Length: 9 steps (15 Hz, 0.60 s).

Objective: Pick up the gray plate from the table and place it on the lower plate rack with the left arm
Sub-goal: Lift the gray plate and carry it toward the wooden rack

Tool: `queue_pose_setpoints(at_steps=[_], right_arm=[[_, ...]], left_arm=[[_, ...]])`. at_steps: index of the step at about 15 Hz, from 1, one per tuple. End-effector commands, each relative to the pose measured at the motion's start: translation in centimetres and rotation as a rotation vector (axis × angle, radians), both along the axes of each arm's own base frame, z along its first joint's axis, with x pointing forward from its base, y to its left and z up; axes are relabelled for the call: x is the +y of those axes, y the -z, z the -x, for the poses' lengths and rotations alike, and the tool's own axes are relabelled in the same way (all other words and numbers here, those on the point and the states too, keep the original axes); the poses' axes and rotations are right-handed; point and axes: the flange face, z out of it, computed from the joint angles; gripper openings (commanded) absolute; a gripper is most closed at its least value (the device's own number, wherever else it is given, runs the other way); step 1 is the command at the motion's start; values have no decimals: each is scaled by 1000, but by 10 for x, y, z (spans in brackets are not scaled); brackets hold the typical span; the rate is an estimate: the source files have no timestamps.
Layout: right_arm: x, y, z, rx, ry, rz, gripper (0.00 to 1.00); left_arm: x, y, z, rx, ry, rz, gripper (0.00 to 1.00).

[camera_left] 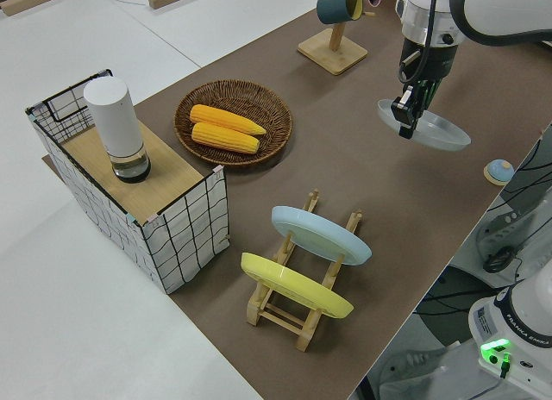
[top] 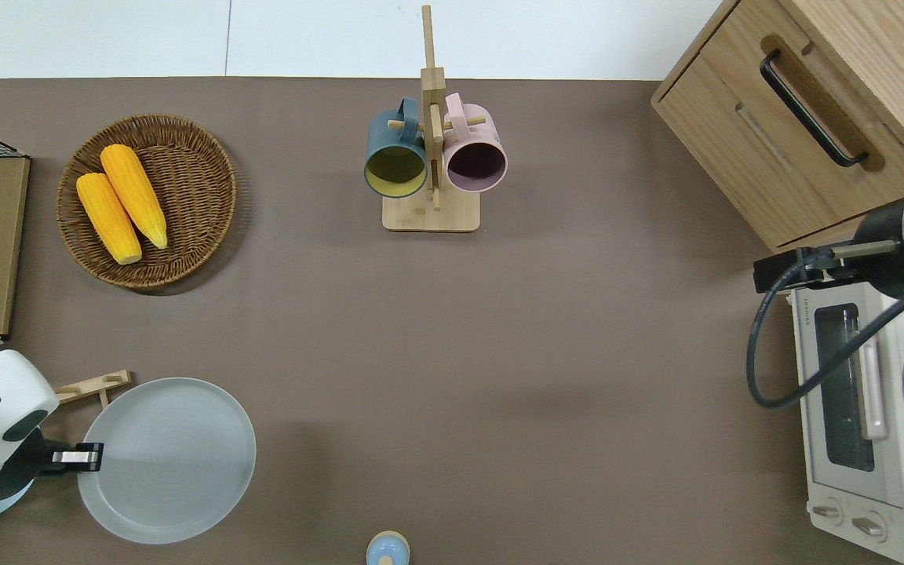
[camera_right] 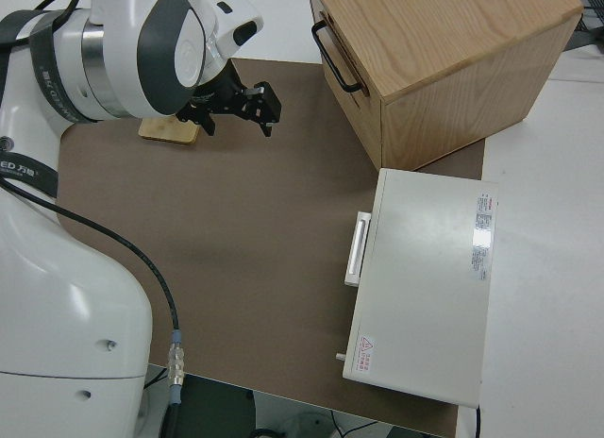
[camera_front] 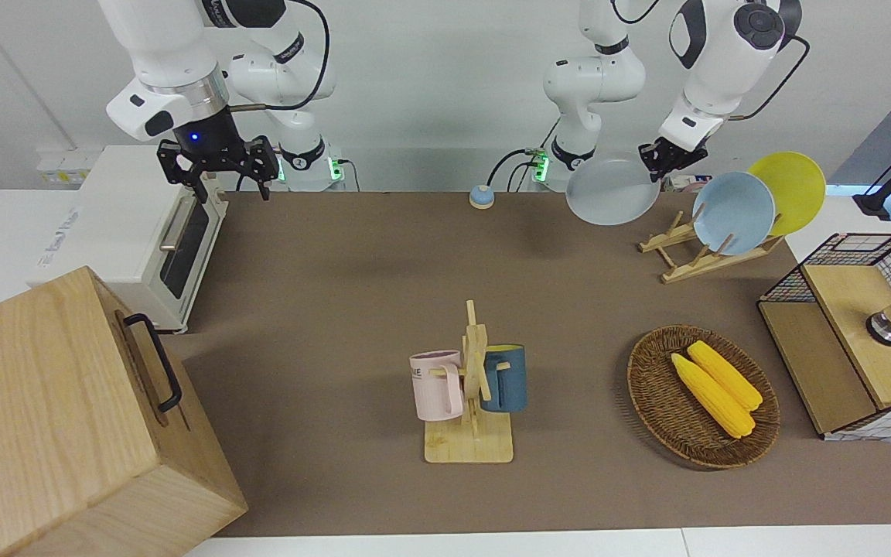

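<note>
The gray plate (top: 173,463) is held in the air by the left gripper (top: 79,457), whose fingers are pinched on the plate's rim at the edge toward the left arm's end of the table; in the left side view the plate (camera_left: 431,128) hangs clear of the table, roughly level with a slight tilt; in the overhead view it sits over bare table, with its rim overlapping the free low end of the plate rack (top: 91,385).

The plate rack (camera_front: 697,259) is a slanted light-wood frame with upright pegs; a light blue plate (camera_front: 733,213) stands in a middle slot and a yellow plate (camera_front: 790,189) in the upper slot just beside it; the slots at the rack's low end (camera_left: 332,212) hold nothing.

A small blue bell (camera_front: 481,196) rests on the table near the robots' bases; a wicker basket (camera_front: 650,394) holding two corn cobs (camera_front: 720,387) lies farther from the robots than the rack; a wire-sided wooden crate (camera_front: 840,340) with a white cylinder (camera_left: 116,124) on its top stands at the left arm's end of the table.

A mug stand (top: 430,216) with a dark blue mug (top: 395,153) and a pink mug (top: 475,153) stands at mid-table, far from the robots.

The right arm is parked; its right gripper (camera_front: 221,166) has its fingers spread apart and holds nothing; a white toaster oven (camera_front: 144,232) and a wooden cabinet (camera_front: 51,418) occupy the right arm's end of the table.
</note>
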Motion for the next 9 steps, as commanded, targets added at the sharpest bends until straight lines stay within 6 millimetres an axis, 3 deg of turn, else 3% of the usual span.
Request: queue_pose_setpoints(at_steps=[1, 9], right_arm=[[-2, -3, -1, 5, 16, 1, 983], [-2, -3, -1, 5, 16, 1, 983]], left_arm=[[8, -20, 3, -16, -67, -140, 0], [33, -35, 0, -84, -215, -401, 0]])
